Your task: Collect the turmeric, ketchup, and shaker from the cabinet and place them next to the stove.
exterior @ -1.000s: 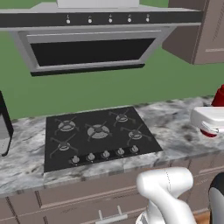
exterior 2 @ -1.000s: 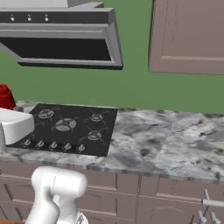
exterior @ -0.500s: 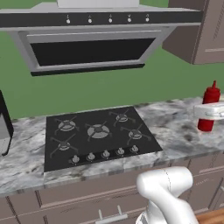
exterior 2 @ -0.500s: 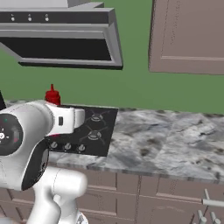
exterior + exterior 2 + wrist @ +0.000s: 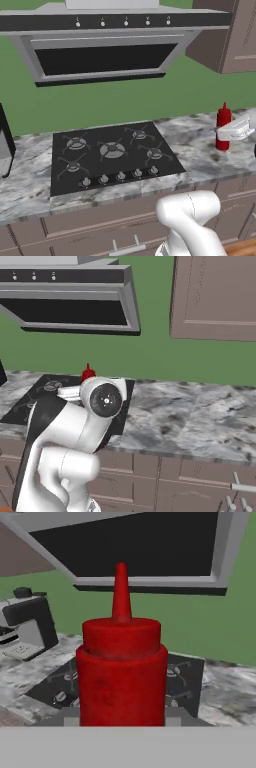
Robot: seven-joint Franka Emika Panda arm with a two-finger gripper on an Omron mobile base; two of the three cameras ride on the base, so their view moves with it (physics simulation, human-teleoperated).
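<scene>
Gripper (image 5: 226, 134) is clamped on the upright ketchup (image 5: 223, 128) in the air in front of the counter — I'd carry it forward over the counter beside the stove, lower it straight, then let go gently.

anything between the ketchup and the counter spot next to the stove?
Nothing visible. The gripper holds the ketchup upright in the air, not yet over the bare marble counter just right of the stove; nothing stands on that patch.

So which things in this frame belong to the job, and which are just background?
Job:
- red squeeze ketchup bottle with pointed nozzle, upright, held in the gripper, jaws shut on it
- flat black gas stove
- grey marble counter beside it

Background:
- steel range hood
- brown wall cupboard
- dark coffee machine
</scene>
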